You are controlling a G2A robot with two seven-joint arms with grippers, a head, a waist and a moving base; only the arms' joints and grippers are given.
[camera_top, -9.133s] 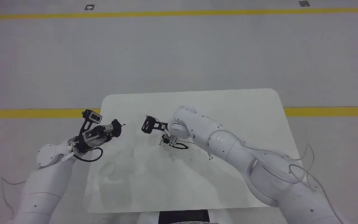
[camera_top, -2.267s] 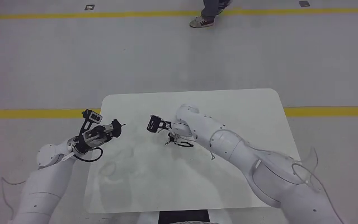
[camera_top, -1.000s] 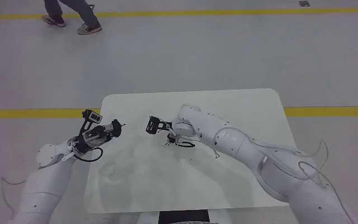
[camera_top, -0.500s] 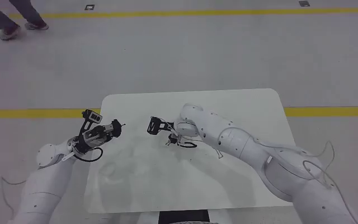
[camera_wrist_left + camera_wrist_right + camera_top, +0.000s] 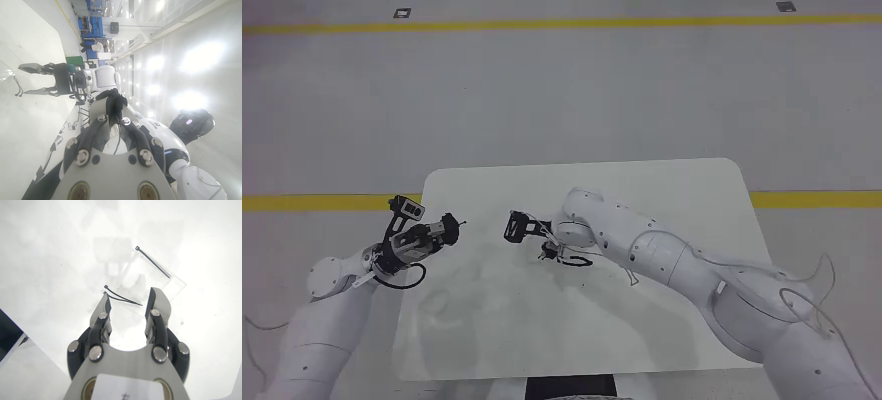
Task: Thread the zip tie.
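Two black zip ties lie on the white table, their tails crossing, just past my right gripper's fingertips. My right gripper hangs open low over them, with nothing between its fingers; it also appears from the side as the right gripper, with the zip ties at its tips. A third zip tie rests on a clear plastic sheet. My left gripper is held in the air over the table's left edge, shut on a thin black zip tie whose tip pokes out toward the right arm.
In the top view the zip ties sit near the table's middle, under the right wrist. The right half and near side of the table are bare. Yellow floor lines run behind and beside the table.
The right arm's elbow and wrist have shifted slightly while its gripper stayed over the zip ties. The left arm has not moved.
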